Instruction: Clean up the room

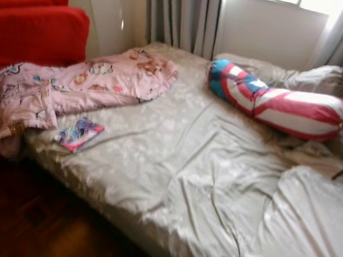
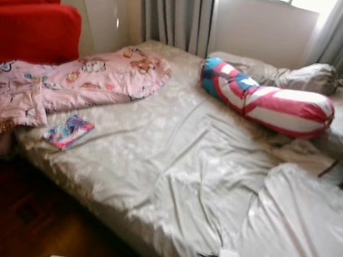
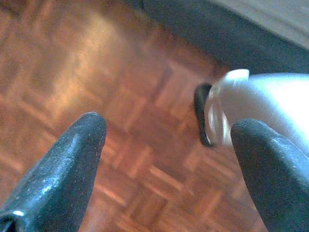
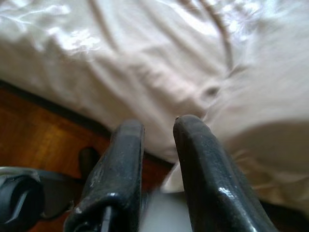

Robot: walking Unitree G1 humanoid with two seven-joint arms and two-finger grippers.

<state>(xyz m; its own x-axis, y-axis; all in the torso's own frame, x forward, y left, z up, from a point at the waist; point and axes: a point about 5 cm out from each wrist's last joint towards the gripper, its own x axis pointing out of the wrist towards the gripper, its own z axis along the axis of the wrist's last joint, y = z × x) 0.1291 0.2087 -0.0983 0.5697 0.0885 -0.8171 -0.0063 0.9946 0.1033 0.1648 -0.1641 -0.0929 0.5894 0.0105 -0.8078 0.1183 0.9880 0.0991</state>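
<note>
Beyond the nearly closed, empty right gripper [image 4: 157,128] and the spread-open left gripper [image 3: 169,133], the rumpled bed sheet [image 1: 204,167], pink blanket [image 1: 73,84] and booklet [image 1: 79,133] are lying untidied, suggesting cleanup is barely being begun.

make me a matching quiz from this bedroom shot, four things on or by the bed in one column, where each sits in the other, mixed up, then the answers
Things
1. pink quilt
2. book
3. striped bolster
4. red cushion

Places
A. upright against the headboard, behind the quilt
B. flat on the sheet near the bed's edge, just in front of the quilt
C. bunched along the robot's left side of the bed, one end hanging over the edge
D. lying across the far right of the bed, near the window

Pairs: 1-C, 2-B, 3-D, 4-A
</note>
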